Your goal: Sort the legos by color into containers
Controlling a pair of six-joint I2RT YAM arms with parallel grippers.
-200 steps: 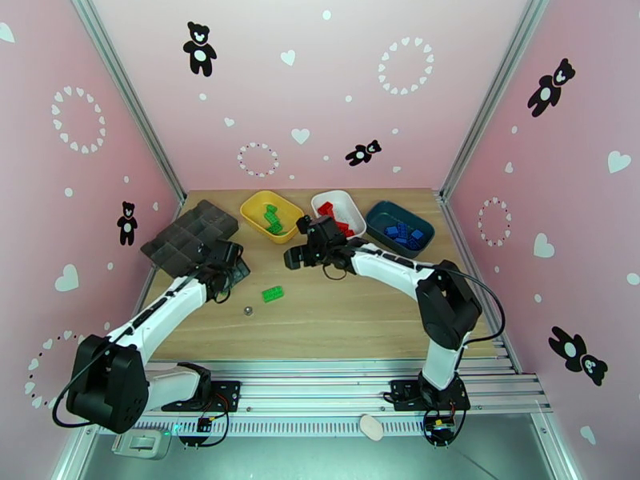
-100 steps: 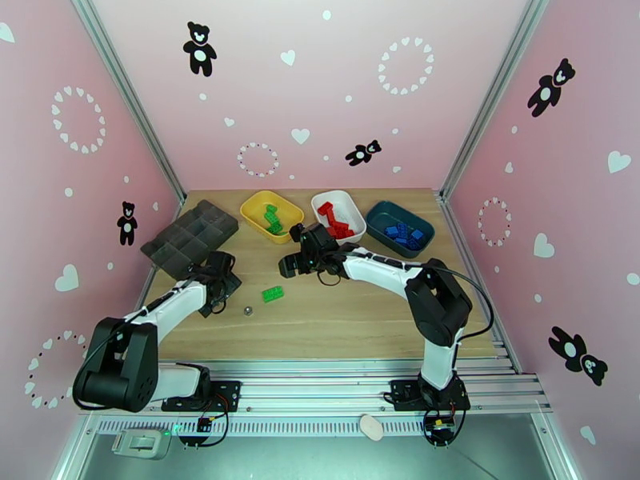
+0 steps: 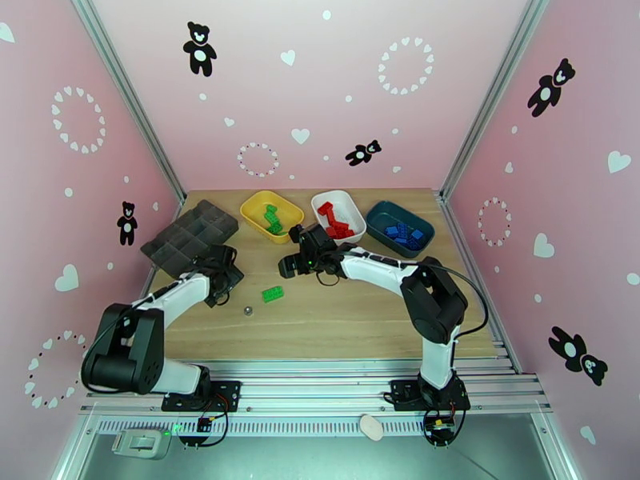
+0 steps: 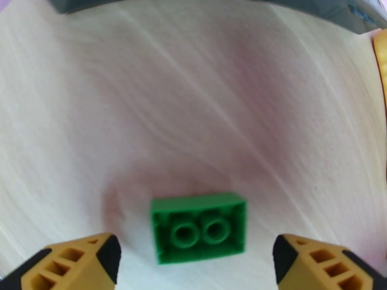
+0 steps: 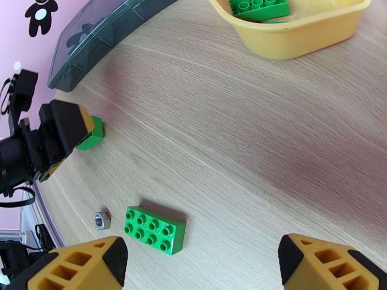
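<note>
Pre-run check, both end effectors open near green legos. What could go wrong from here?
The nut lies close beside the long green brick; the right end effector could catch it too.
The small green brick lies underside-up inside the open left end effector; uneven contact might skid it.
If both bricks go to the yellow tray, the end effectors could clash there.

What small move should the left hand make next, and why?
Probably lower the left hand and close on the small green plastic brick: it lies loose on the wooden table between the open fingers, and green bricks already sit in the yellow plastic tray.
</note>
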